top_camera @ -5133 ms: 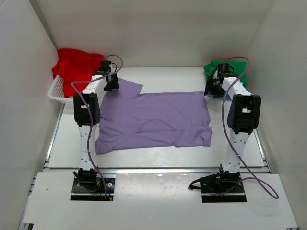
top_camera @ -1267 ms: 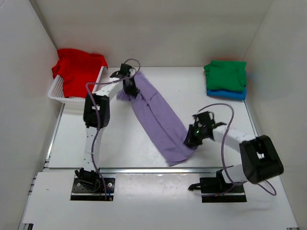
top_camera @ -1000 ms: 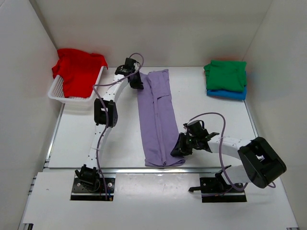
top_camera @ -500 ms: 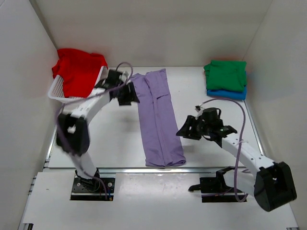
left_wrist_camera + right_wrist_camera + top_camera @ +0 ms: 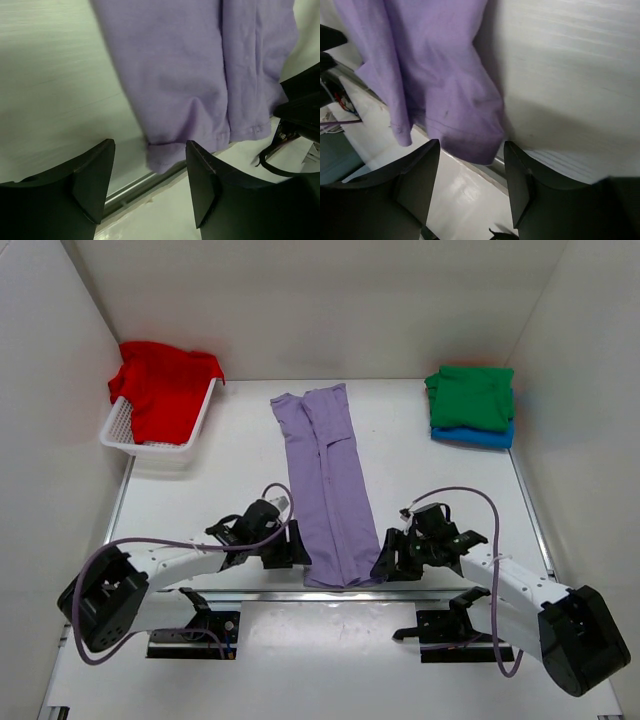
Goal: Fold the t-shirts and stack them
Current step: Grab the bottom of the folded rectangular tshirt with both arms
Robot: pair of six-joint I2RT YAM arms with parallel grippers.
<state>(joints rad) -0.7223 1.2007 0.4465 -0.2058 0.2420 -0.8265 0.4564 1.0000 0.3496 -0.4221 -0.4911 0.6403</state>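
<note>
The lavender t-shirt (image 5: 330,480) lies folded into a long strip down the middle of the table, its near end at the front edge. My left gripper (image 5: 292,556) is open at the strip's near left corner (image 5: 165,155), fingers either side of it. My right gripper (image 5: 385,565) is open at the near right corner (image 5: 470,135). Neither jaw has closed on the cloth. The red t-shirt (image 5: 160,385) is heaped in the white basket (image 5: 135,440). The green t-shirt (image 5: 470,395) sits folded on top of the bright blue one (image 5: 475,436) at the back right.
The white slotted basket stands at the back left against the side wall. A metal rail (image 5: 330,592) runs along the table's front edge just below the strip's near end. White walls close in both sides and the back.
The spread lavender shirt was folded into a strip and swung to lie front to back. Both grippers let go and moved down to the strip's near corners at the front edge.
</note>
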